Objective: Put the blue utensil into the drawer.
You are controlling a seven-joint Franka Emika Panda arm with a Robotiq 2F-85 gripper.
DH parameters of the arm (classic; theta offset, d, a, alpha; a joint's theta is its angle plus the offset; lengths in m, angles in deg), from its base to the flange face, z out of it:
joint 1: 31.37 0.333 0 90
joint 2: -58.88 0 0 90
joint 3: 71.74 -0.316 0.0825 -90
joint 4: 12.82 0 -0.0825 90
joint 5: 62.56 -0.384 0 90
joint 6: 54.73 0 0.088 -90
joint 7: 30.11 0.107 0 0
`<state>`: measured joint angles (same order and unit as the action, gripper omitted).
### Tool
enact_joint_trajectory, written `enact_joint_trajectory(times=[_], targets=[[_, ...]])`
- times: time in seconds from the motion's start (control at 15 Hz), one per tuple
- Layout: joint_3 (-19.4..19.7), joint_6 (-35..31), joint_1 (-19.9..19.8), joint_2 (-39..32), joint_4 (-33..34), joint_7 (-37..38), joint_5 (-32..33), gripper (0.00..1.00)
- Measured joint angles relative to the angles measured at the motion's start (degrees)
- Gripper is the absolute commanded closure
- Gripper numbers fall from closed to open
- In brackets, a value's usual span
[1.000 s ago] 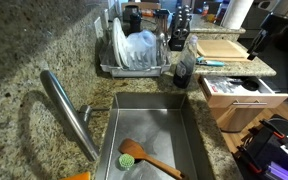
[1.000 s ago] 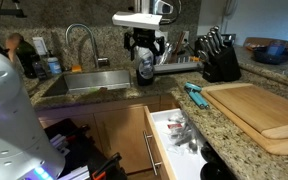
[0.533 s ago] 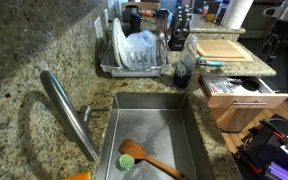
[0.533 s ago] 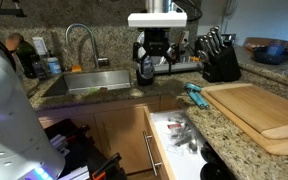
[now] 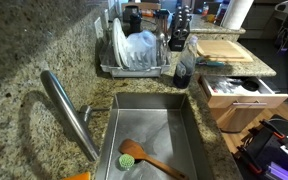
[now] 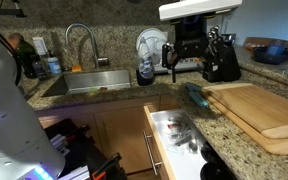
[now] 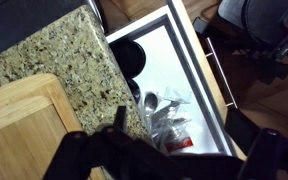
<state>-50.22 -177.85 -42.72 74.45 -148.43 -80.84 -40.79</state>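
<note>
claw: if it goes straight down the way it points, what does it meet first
The claw would probably meet the bagged utensils in the open drawer first, lying roughly below it; depth is unclear.

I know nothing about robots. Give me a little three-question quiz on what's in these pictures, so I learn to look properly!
1. True or false: the drawer is shut.
2. Where does the blue utensil lie? A) in the sink B) on the counter beside the cutting board C) inside the drawer
3. Fill the gap: the gripper, up in the air, has its jaws ____ and holds nothing.
Key: 1 false, it is pulled out. 2 B. 3 open.
</note>
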Motion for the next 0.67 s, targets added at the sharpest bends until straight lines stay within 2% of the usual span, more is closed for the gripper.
enact_joint_trajectory(times=[0.13,0.27,0.47,0.67], targets=[[0.4,-0.21,0.04,-0.84,0.23,-6.51,-0.32,0.0],[0.5,-2.1,-0.3,-4.11,1.79,-7.65,1.48,0.0],[-0.55,-9.37,-0.33,-11.39,5.85,-0.64,1.4,0.0],[-2.75,-10.37,-0.08,-17.53,9.99,6.67,-1.73,0.0]])
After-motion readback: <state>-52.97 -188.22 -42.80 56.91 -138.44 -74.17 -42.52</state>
